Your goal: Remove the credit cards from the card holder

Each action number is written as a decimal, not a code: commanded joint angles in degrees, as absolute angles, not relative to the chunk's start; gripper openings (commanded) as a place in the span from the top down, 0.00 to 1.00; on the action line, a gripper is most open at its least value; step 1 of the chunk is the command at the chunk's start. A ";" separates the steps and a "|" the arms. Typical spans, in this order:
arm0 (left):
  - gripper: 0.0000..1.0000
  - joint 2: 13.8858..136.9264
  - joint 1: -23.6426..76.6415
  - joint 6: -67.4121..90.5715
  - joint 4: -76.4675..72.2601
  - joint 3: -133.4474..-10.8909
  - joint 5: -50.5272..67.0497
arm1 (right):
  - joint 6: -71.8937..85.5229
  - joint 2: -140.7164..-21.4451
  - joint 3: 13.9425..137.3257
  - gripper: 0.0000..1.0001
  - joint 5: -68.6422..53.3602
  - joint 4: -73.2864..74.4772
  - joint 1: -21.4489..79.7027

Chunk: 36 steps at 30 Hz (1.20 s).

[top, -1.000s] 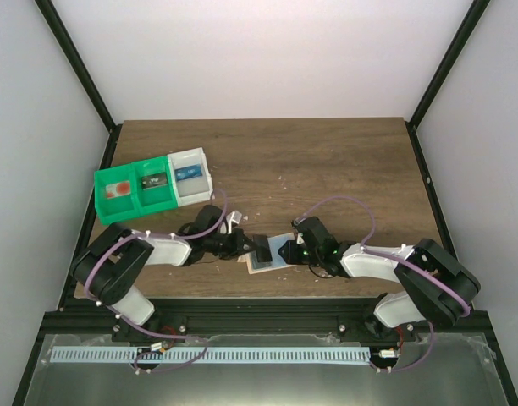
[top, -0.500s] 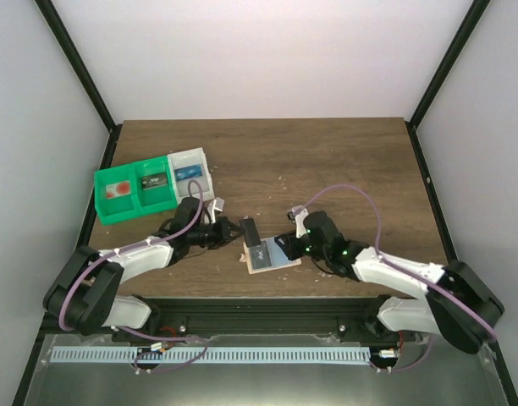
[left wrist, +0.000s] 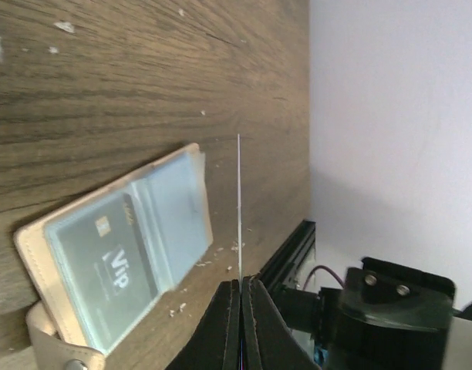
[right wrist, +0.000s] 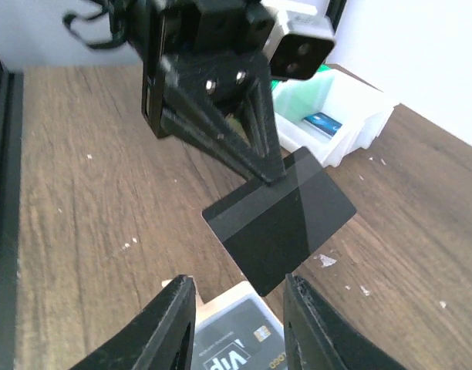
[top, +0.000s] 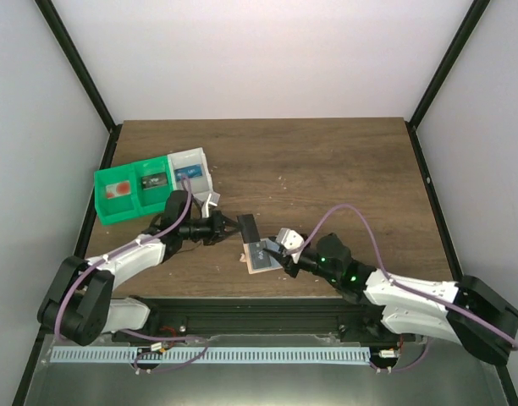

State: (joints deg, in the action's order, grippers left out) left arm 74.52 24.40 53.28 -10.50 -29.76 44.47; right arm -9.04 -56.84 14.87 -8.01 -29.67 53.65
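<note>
The tan card holder (top: 261, 257) lies flat near the table's front edge, with a dark "Vip" card (left wrist: 109, 266) behind its clear window; it shows in the left wrist view (left wrist: 35, 247) and the right wrist view (right wrist: 220, 301). My left gripper (top: 236, 226) is shut on a black credit card (top: 250, 227), held above the table just left of and behind the holder. That card shows edge-on in the left wrist view (left wrist: 239, 208) and as a black face in the right wrist view (right wrist: 281, 221). My right gripper (top: 283, 254) is open and empty, over the holder's right end.
A green bin (top: 134, 192) and a white bin (top: 192, 175) stand at the back left, holding small items. A black frame rail (top: 259, 313) runs along the table's front edge. Small white specks lie on the wood around the holder.
My left gripper has lifted the black card away from the holder, back and to the left. My right gripper has lifted and opened over the holder's right end.
</note>
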 commanded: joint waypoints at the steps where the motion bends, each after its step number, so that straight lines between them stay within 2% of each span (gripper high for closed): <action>1: 1.00 71.60 24.23 56.14 -10.88 -31.18 48.89 | -21.06 -61.78 17.61 0.66 -3.56 -35.58 55.95; 8: 1.00 70.35 24.27 56.99 -9.22 -31.92 50.24 | -32.40 -68.37 22.38 0.61 1.79 -33.56 57.97; 19: 1.00 69.95 24.26 59.24 -10.77 -31.57 52.34 | -37.13 -70.82 22.69 0.58 3.38 -35.72 58.87; 23: 1.00 70.20 24.19 59.96 -11.64 -31.32 52.78 | -37.25 -71.47 22.25 0.66 6.88 -38.79 59.06; 27: 1.00 69.85 24.23 60.60 -12.40 -31.07 53.38 | -36.49 -71.32 21.74 0.88 9.13 -40.64 59.15; 29: 0.99 69.26 24.19 61.30 -13.72 -30.99 54.06 | -35.47 -70.94 21.70 0.96 10.27 -40.50 59.18; 31: 0.88 68.27 24.22 62.01 -14.77 -30.96 53.80 | -33.16 -70.36 21.71 0.99 11.37 -39.92 59.15; 36: 0.49 64.12 24.24 59.98 -13.43 -32.68 49.97 | -18.80 -68.02 22.61 1.00 14.66 -36.23 59.15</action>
